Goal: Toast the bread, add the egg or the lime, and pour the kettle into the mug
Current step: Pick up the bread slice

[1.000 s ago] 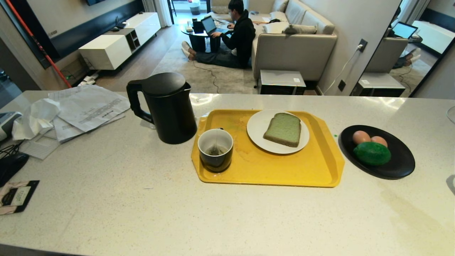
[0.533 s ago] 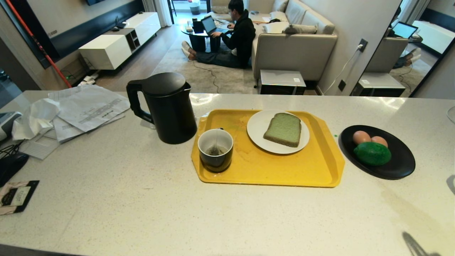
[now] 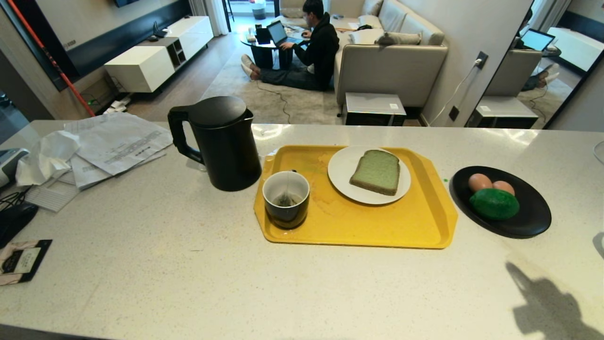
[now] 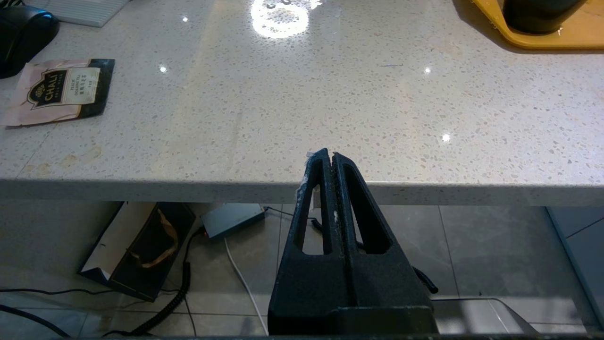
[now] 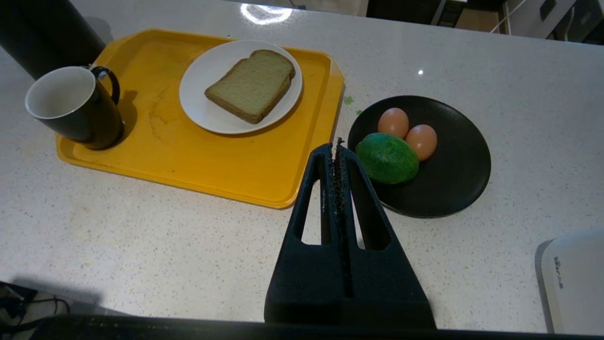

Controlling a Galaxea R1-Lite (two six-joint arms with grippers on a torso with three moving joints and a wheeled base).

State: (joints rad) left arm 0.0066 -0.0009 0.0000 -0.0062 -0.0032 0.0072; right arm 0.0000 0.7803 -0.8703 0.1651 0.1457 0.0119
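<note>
The bread (image 3: 375,172) lies flat on a white plate (image 3: 342,175) at the far side of the yellow tray (image 3: 377,226), in the middle of the worktop (image 3: 188,274); no toaster shows in any view, so the toasting step looks unstarted. The mug (image 3: 286,198), with a tea bag in it, stands on the tray's near left corner, and the kettle (image 3: 218,141) stands just left of the tray, handle turned left, close enough for an easy pour. On a black plate (image 3: 533,222) right of the tray, the lime (image 3: 494,203) rests against two eggs (image 3: 490,184); no single egg is set apart.

The right gripper (image 5: 338,144) hangs above the near worktop, fingers closed and empty, aimed between tray and black plate, probably to approach the lime. The left gripper (image 4: 328,155) sits by the near worktop edge, fingers closed on nothing.

Papers (image 3: 118,141) and a tea sachet (image 3: 21,259) lie far left, out of the way. A person (image 3: 316,47) sits on the floor beyond.
</note>
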